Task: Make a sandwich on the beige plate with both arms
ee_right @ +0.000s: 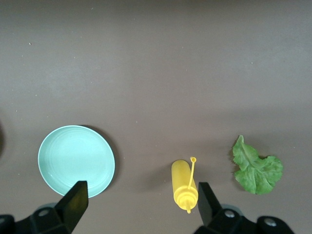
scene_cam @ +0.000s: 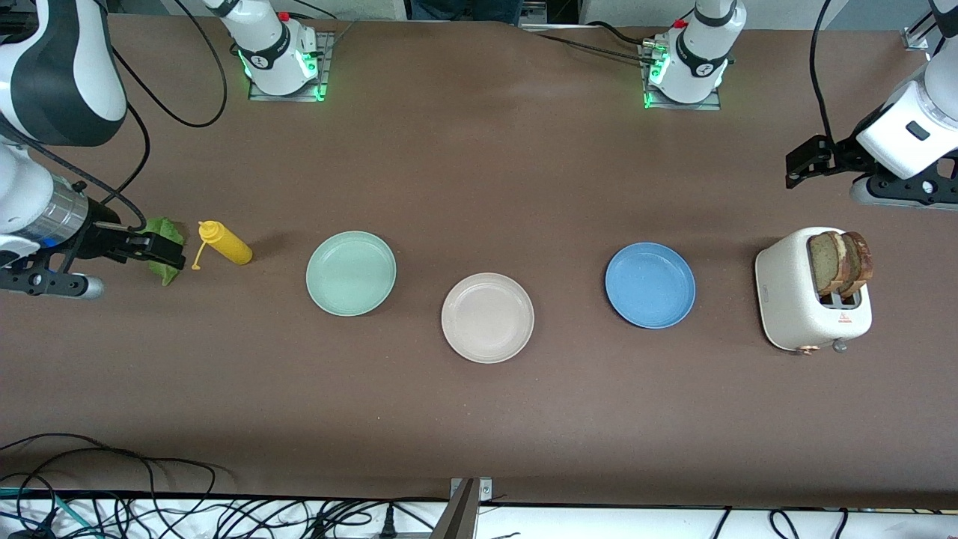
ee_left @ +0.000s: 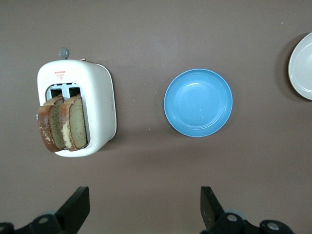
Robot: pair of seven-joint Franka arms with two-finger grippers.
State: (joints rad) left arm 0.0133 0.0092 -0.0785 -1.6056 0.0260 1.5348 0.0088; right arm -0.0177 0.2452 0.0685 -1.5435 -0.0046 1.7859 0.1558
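Beige plate (scene_cam: pixel 487 317) is sitting bare on the brown counter (scene_cam: pixel 479 419), about mid-length, nearest the front camera of the three plates. A sliver of its rim (ee_left: pixel 301 66) is showing in the left wrist view.

Two bread slices (scene_cam: pixel 840 262) are standing upright, side by side in the slots of a white toaster (scene_cam: pixel 812 290) toward the left arm's end of the counter; brown crusts, tan faces. The left wrist view is looking straight down on them (ee_left: pixel 63 123) and on the toaster body (ee_left: pixel 100 105).

Lettuce leaf (scene_cam: pixel 166 247) is lying flat on the counter at the right arm's end, partly covered by the right tool in the front view; it is showing whole (ee_right: pixel 257 168) in the right wrist view.

Blue plate (scene_cam: pixel 650 284) is lying between the beige plate and the toaster, empty (ee_left: pixel 198 102). Mint-green plate (scene_cam: pixel 351 272) is lying toward the right arm's end from the beige plate, also empty (ee_right: pixel 76 160). Yellow squeeze bottle (scene_cam: pixel 225 242) is lying on its side between the green plate and the lettuce, cap hanging off on its tether (ee_right: pixel 185 186).

Left tool (scene_cam: pixel 810 161) is hanging over bare counter just beside the toaster, fingers (ee_left: pixel 78 207) apart, gripping nothing.

Right tool (scene_cam: pixel 153 249) is hanging over the lettuce and bottle area, fingers (ee_right: pixel 77 204) apart, gripping nothing.
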